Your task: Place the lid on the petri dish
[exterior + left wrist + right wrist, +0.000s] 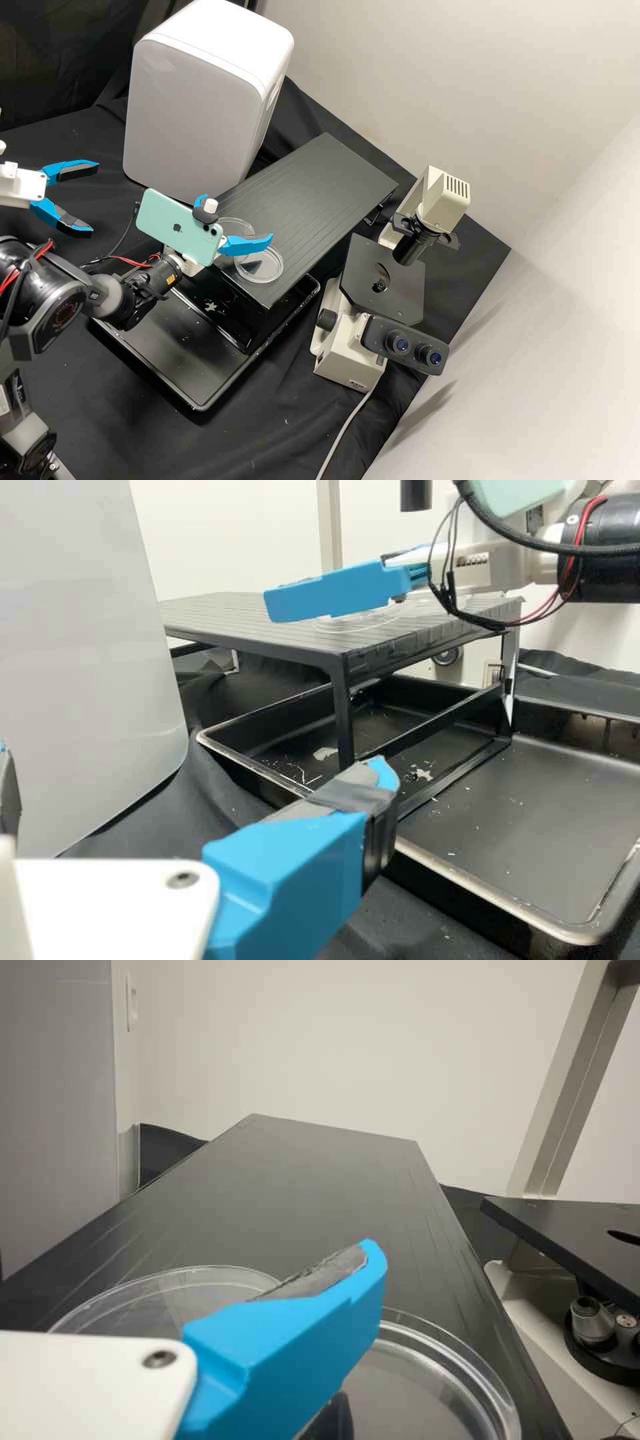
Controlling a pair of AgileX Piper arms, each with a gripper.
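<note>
Both clear petri halves lie flat on the ribbed black platform (pixel 320 180), at the end nearest my right arm. The lid is not on the dish. I cannot tell which half is the lid. The far petri half (pixel 239 227) (pixel 140 1295) sits toward the white box (pixel 200 100). The near petri half (pixel 260 267) (pixel 450 1380) sits toward the microscope (pixel 393 293), close to the platform's front edge. The two are just beside each other, and the place where they meet is hidden behind my finger in both the high view and the right wrist view. My right fingers (pixel 247 243) (pixel 300 1340) are spread wide over that end of the platform. One is on the white-box side and the other lies across the gap between the halves, with the far petri half between them. I cannot tell whether either finger touches the plastic. A mint-green phone (pixel 177 227) is mounted on the right wrist behind them. From the left wrist view the right finger (pixel 340 588) shows low over the platform top. My left fingers (pixel 63 170) (pixel 300 870) are also spread and hold nothing. They hover well apart from the platform, off to the side in front of the white box. The platform stands in a black tray (pixel 193 363) flecked with white bits, and the tray rests on the black-draped table (pixel 267 433). The microscope stands just beside the tray's far side.
</note>
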